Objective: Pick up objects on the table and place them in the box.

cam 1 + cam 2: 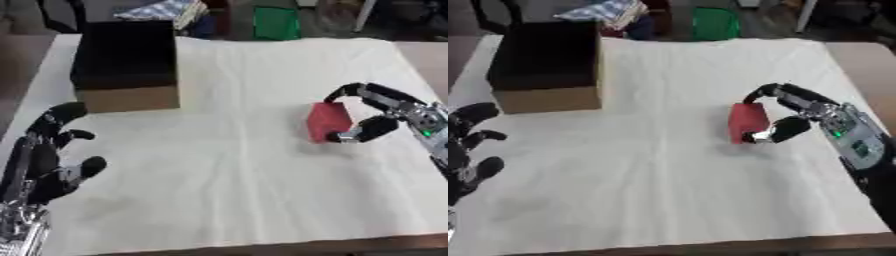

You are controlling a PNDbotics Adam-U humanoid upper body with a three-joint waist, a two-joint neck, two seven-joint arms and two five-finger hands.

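A red block [327, 121] stands on the white cloth at the right of the table. My right hand [387, 113] comes in from the right with fingers curled over the block's top and the thumb against its lower side, so it pinches the block. The cardboard box [128, 65], open with a dark inside, stands at the far left. My left hand [54, 155] hovers at the lower left, fingers relaxed and pointing right, holding nothing.
The white cloth [227, 165] covers most of the table. Beyond the far edge lie a green thing [276, 23] and patterned fabric [166, 11]. The table's front edge runs along the bottom.
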